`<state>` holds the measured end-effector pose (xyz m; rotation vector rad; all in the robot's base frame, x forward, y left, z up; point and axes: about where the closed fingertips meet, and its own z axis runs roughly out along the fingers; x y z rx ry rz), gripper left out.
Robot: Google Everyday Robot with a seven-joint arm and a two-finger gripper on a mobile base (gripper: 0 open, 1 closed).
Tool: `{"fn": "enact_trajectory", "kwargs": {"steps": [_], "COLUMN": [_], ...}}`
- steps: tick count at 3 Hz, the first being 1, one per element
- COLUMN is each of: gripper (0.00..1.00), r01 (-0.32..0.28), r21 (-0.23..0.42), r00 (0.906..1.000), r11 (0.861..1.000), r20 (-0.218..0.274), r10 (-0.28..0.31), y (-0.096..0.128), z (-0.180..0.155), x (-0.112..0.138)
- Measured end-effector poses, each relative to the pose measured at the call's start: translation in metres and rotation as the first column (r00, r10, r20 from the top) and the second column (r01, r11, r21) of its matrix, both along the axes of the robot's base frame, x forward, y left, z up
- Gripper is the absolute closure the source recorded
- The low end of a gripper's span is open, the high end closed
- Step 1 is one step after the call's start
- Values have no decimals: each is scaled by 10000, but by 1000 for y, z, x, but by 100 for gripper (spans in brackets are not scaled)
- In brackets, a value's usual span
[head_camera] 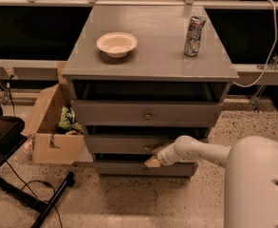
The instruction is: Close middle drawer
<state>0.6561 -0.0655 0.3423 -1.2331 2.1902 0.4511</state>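
Camera view: gripper (152, 162) at lower front edge of middle drawer (115, 144).

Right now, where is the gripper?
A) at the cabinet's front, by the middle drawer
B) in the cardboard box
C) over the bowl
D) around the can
A: the gripper is low in front of the middle drawer, by its lower edge.

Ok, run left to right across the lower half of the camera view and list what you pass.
Cardboard box → gripper, at the front of the middle drawer → robot's white arm → robot's white body.
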Motion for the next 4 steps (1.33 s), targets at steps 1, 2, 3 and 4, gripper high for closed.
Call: {"fn": "enact_trajectory", "kwargs": {"steps": [1,2,3,4], "gripper": [65,96,100,100], "r01": [-150,367,675,1380], "r21": [-270,-1520,-1902,-1951], "r00": [9999,9898,9628,9240], "r11": [9995,9877,9794,9710], "r20": [-23,1413,2700,3783], "r10": [149,-150,-139,-554], "y": [-2,-24,-24,-27], "z": [5,74,142,206], "x": [-23,-22,-26,-36]}}
